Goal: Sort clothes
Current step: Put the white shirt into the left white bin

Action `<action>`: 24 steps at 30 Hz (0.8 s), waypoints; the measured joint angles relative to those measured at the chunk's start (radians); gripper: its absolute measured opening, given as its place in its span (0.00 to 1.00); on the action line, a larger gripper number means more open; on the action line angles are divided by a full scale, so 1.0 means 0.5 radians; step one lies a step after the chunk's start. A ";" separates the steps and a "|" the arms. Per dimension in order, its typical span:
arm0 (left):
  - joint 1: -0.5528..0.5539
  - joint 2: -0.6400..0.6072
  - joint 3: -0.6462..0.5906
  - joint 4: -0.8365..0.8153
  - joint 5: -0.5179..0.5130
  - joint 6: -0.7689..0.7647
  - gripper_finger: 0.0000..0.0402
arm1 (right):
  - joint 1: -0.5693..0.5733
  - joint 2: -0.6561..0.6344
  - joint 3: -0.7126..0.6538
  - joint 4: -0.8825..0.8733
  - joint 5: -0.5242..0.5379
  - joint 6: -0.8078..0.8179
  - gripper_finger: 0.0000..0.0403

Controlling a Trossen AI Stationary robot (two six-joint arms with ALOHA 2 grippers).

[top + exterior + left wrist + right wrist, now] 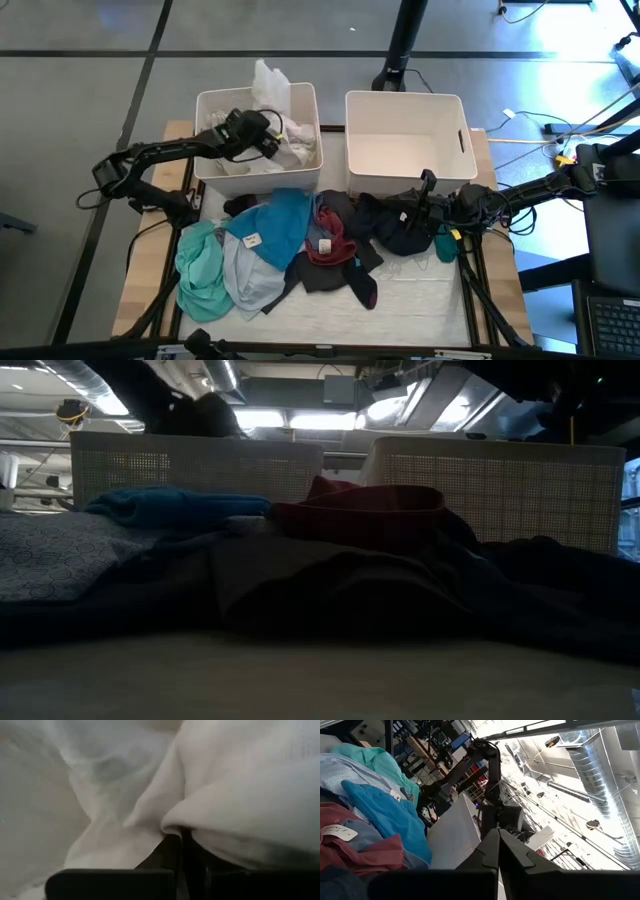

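Left pincer (pixel 272 135) is pinching crumpled white fabric garment (pixel 290 150) inside left white plastic bin (pixel 205 105); right pincer (pixel 428 205), shut empty, is sitting nearer the black garment (pixel 395 230) lying right of that bin.

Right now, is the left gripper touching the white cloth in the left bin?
Touching. The left wrist view shows the white cloth folded down onto the shut fingers of the left gripper, no gap. The high view puts that gripper over the left bin.
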 joint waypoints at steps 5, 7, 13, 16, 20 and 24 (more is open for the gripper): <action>0.000 0.071 -0.072 0.012 0.003 -0.113 0.02 | 0.000 0.000 0.000 0.001 0.000 0.006 0.02; 0.000 0.090 -0.090 0.012 0.005 -0.136 0.02 | 0.000 0.000 0.000 0.001 0.000 0.007 0.02; -0.001 0.153 -0.097 -0.085 0.020 -0.184 0.12 | 0.000 0.000 0.000 0.001 0.000 0.009 0.02; 0.000 0.165 -0.096 -0.091 0.015 -0.197 0.21 | 0.000 0.000 0.000 0.001 -0.001 0.010 0.02; -0.011 0.132 -0.046 -0.150 0.015 -0.118 0.32 | 0.000 0.000 0.000 0.002 -0.001 0.012 0.02; -0.056 0.016 0.095 -0.333 0.023 -0.099 0.38 | 0.000 0.000 0.000 0.001 -0.001 0.012 0.02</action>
